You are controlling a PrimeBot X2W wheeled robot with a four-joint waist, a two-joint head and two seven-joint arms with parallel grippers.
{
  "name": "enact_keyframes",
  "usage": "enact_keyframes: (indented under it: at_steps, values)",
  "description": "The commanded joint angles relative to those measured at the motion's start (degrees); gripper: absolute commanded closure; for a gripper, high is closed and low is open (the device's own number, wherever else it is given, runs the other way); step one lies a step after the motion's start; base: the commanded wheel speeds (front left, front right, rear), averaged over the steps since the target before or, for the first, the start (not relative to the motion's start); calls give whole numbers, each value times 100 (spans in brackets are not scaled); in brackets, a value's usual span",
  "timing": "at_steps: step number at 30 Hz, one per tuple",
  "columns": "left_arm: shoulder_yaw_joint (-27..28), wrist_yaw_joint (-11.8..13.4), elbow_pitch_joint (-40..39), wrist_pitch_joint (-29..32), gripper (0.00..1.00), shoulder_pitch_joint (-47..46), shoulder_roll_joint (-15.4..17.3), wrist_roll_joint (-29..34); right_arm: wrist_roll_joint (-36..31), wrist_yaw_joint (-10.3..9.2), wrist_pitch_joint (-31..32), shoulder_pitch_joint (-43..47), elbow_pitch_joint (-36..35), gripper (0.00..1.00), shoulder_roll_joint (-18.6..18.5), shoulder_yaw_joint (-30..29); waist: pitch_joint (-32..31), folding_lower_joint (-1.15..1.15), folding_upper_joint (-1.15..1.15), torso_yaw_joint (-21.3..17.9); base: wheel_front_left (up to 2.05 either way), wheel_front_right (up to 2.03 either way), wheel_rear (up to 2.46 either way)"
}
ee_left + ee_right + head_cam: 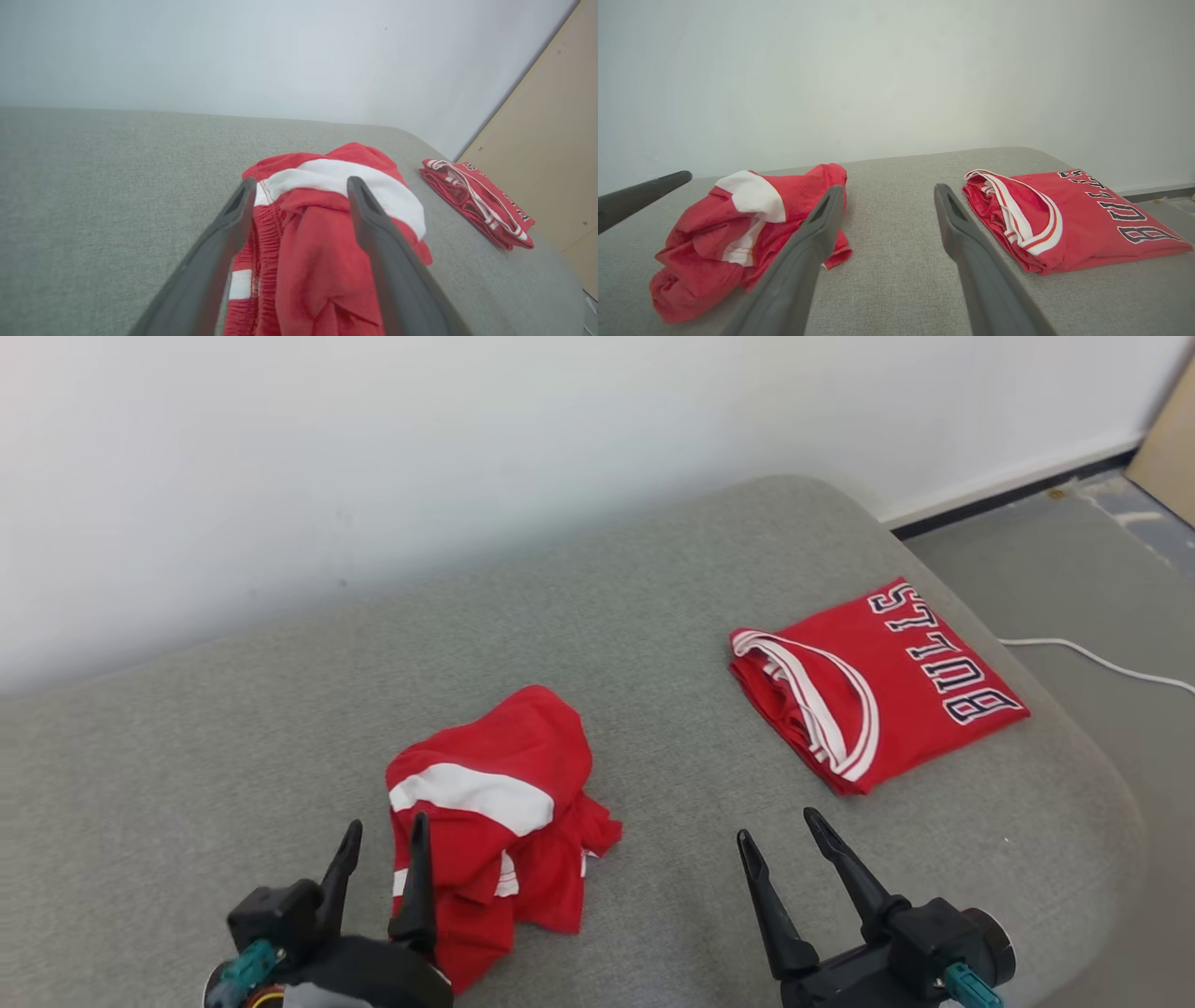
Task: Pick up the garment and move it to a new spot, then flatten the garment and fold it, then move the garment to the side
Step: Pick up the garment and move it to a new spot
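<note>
The crumpled red-and-white cloth garment (495, 803) lies heaped at the front of the grey upholstered cushion (233, 756), the left gripper (386, 821) with fingers spread just short of it, seemingly to pinch it, the right gripper (777, 823) likewise spread, idle near a folded red jersey (887, 691).

Open cushion (667, 709) between crumpled garment (485, 784) and jersey (887, 691).

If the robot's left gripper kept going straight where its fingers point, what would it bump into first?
Probably the crumpled red cloth garment with white stripes. It lies right ahead of the open left gripper, in line with its gap in the left wrist view. How near is unclear.
</note>
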Motion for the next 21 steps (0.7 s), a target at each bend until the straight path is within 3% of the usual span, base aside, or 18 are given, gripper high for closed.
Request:
enact_keyframes:
  at_steps: [1, 6, 13, 21]
  values:
    - [26, -17, -119, -190, 0, 206, 1, 89, -60, -16, 1, 48, -10, 0, 3, -74, -184, 0, 0, 267, 0, 0, 0]
    - [248, -58, -708, -386, 0, 755, -24, 116, -171, -16, 1, 120, -8, 0, 4, -338, -298, 0, 0, 589, 0, 0, 0]
    - [1140, -142, -1819, -394, 0, 1702, -55, 697, -368, -16, 1, 253, 64, 0, -12, -739, -378, 0, 0, 962, 0, 0, 0]
    - [1792, -178, -1940, -395, 0, 2466, -178, 928, -428, -16, 1, 458, 236, 0, -36, -998, -487, 0, 0, 1236, 0, 0, 0]
